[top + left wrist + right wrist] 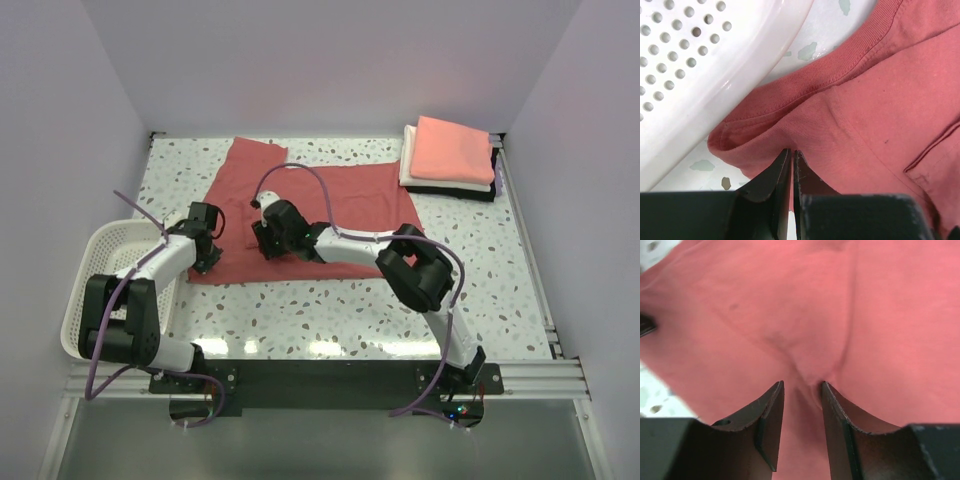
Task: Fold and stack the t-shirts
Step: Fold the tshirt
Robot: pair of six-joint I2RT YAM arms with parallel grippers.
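At desk (300, 310) centre: brick-red t-shirt (340, 195), laid out. Left tool (791, 167) pressed together on its 8 o'clock hem corner, beside white basket (685, 60). Right tool (802, 390) pinching a pucker of cloth (narrow gap between fingers). Folded stack (452, 150), salmon-pink uppermost: 2 o'clock corner.

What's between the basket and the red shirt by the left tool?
Nothing: the basket's rim meets the edge of the red shirt, seen in the left wrist view beside the left tool.
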